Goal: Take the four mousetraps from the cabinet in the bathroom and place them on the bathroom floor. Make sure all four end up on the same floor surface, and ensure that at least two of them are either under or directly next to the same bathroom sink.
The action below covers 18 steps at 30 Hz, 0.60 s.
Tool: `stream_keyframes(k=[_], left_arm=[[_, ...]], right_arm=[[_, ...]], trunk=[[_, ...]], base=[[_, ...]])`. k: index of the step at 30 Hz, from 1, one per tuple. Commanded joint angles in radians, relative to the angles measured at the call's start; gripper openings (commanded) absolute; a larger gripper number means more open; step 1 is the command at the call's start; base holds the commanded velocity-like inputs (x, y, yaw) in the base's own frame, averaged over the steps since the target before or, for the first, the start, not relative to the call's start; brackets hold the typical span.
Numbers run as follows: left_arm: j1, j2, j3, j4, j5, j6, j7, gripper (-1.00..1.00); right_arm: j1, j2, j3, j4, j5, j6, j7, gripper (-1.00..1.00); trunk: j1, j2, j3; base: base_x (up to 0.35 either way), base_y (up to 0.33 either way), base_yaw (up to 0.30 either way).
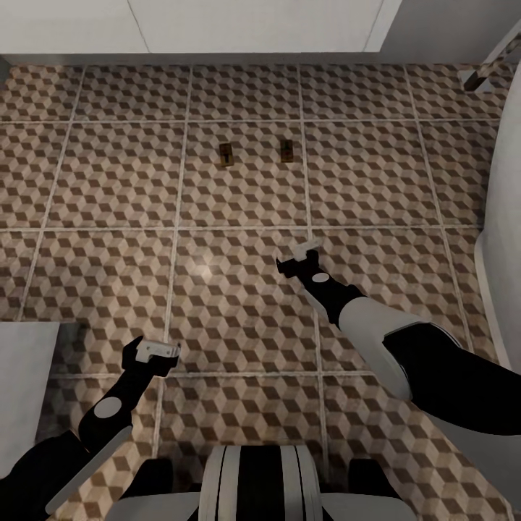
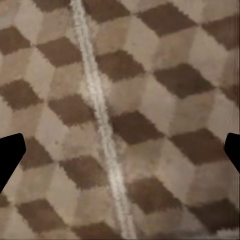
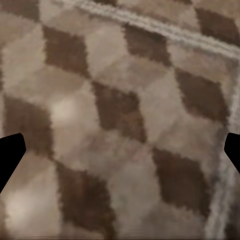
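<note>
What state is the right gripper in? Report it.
Open and empty: the right gripper hangs over the bathroom floor, fingertips spread at the wrist view's edges, nothing between.

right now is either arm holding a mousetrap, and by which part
Nothing is held. The left gripper and right gripper both hang with jaws open over bare floor; two mousetraps lie ahead on it.

Right pincer (image 3: pixel 120 150) spread wide, dark fingertips (image 3: pixel 10 155) at frame edges; cube-pattern bathroom floor (image 3: pixel 120 115) between them, pale grout line (image 3: pixel 165 30) beyond.
</note>
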Motion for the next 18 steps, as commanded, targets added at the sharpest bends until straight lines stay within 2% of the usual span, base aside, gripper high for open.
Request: stream_keyframes(k=[1, 6, 18], left_arm=[[-0.001, -0.002, -0.004, -0.002, 0.006, 0.003, 0.009, 1.0], [-0.001, -0.01, -0.007, -0.004, 0.006, 0.004, 0.009, 1.0], [-0.001, -0.013, -0.009, -0.013, 0.006, 0.004, 0.009, 1.0]], right_arm=[[-0.001, 0.0, 0.003, 0.002, 0.005, -0.003, -0.004, 1.0], [0.0, 0.0, 0.003, 0.002, 0.005, -0.003, -0.004, 1.0], [0.0, 0.0, 0.004, 0.002, 0.005, -0.004, -0.004, 1.0]], trunk=[[0.0, 0.0, -0.001], [0.0, 0.0, -0.001], [0.0, 0.0, -0.001]], base=[[-0.041, 0.0, 0.0], [-0.021, 0.0, 0.0], [-0.003, 0.0, 0.0]])
